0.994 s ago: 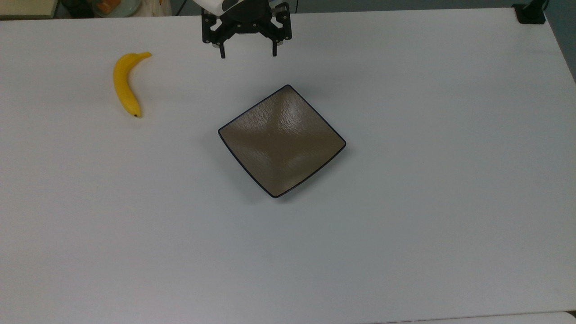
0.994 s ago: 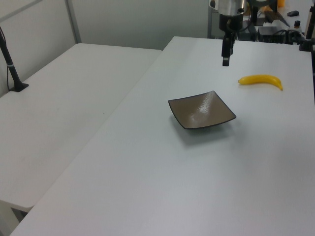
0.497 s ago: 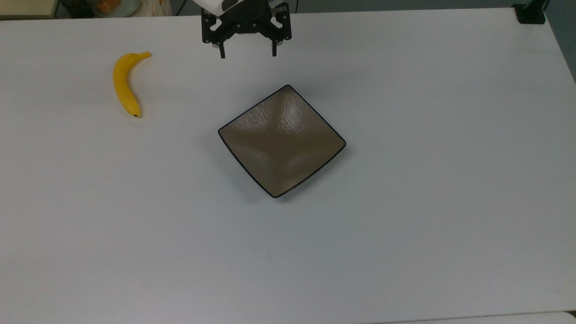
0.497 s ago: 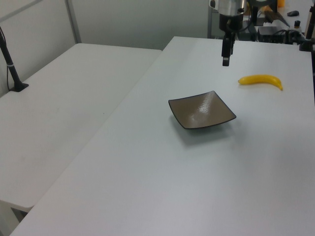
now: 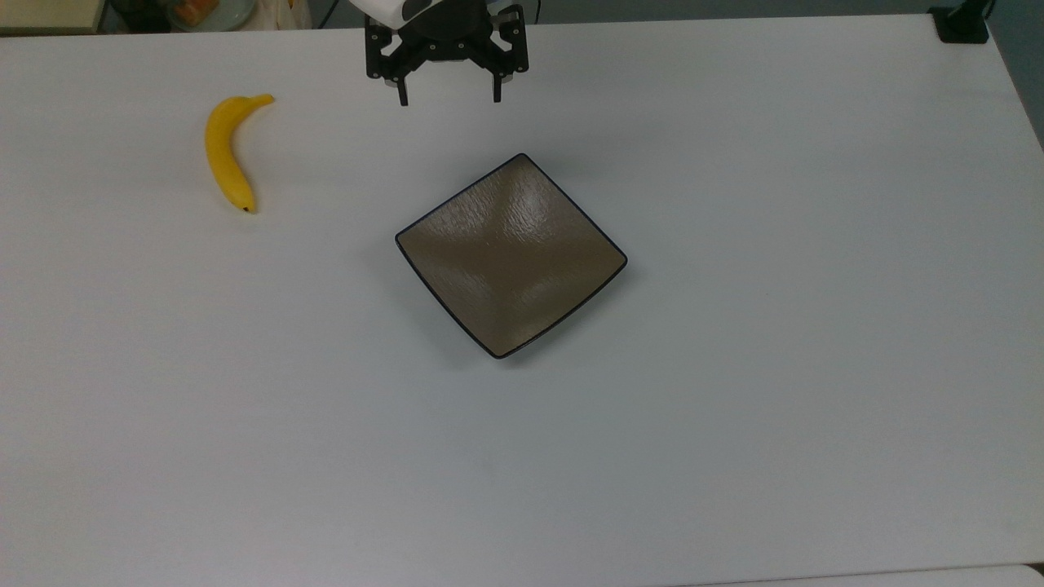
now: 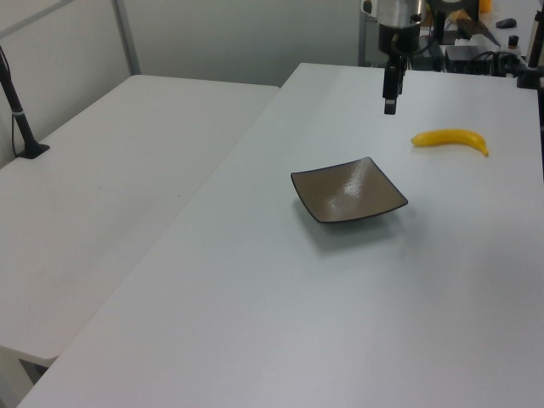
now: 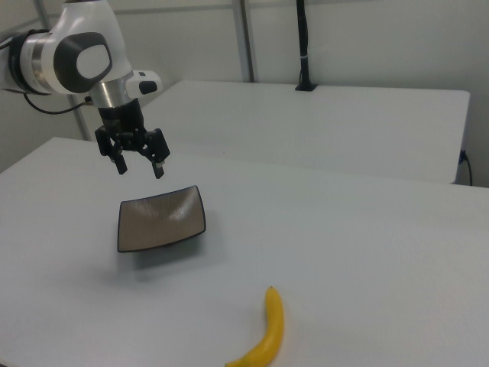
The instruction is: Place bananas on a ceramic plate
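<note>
A yellow curved banana point(image 5: 226, 152) lies on the white table at the top view's upper left, also seen as the banana point(image 6: 451, 139) and the banana point(image 7: 266, 331). The square grey-brown plate point(image 5: 511, 255) with a black rim sits mid-table, empty; it shows too as the plate point(image 6: 348, 190) and the plate point(image 7: 160, 217). My gripper point(image 5: 449, 99) hangs open above the table just beyond the plate's far corner, holding nothing. It appears as the gripper point(image 7: 140, 169) in the right view and the gripper point(image 6: 389, 105) in the left view, well apart from the banana.
A second white table point(image 6: 110, 178) adjoins at the left view's left, with a black stand point(image 6: 21, 127) on it. A black mount point(image 5: 961, 24) sits at the top view's upper right corner. Clutter lies beyond the table's far edge point(image 5: 204, 12).
</note>
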Motion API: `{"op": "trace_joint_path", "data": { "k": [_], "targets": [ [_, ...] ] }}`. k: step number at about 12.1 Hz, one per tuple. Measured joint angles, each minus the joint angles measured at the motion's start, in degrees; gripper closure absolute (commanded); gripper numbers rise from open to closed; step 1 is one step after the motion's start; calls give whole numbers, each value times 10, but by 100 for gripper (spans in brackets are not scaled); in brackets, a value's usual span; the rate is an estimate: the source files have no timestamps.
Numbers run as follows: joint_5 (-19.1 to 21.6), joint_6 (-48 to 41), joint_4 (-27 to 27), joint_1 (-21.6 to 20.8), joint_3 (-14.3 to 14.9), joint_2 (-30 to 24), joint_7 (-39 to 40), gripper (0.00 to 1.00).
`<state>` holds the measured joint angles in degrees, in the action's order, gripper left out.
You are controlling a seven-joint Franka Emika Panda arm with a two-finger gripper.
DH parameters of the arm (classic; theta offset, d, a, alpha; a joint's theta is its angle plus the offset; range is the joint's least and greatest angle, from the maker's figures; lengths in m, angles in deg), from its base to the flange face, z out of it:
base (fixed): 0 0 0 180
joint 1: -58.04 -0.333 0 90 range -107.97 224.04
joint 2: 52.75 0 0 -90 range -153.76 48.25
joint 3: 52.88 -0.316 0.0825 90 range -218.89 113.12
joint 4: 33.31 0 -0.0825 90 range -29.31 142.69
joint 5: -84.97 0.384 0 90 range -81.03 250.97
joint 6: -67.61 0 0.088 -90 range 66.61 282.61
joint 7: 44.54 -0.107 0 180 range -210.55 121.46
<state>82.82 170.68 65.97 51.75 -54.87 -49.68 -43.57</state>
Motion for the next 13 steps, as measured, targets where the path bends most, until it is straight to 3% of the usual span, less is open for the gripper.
{"op": "trace_joint_path", "data": {
  "k": [11, 13],
  "targets": [
    [0, 9, 5, -9, -1, 4, 0, 0],
    [-16, 9, 9, -9, 0, 4, 0, 0]
  ]
}}
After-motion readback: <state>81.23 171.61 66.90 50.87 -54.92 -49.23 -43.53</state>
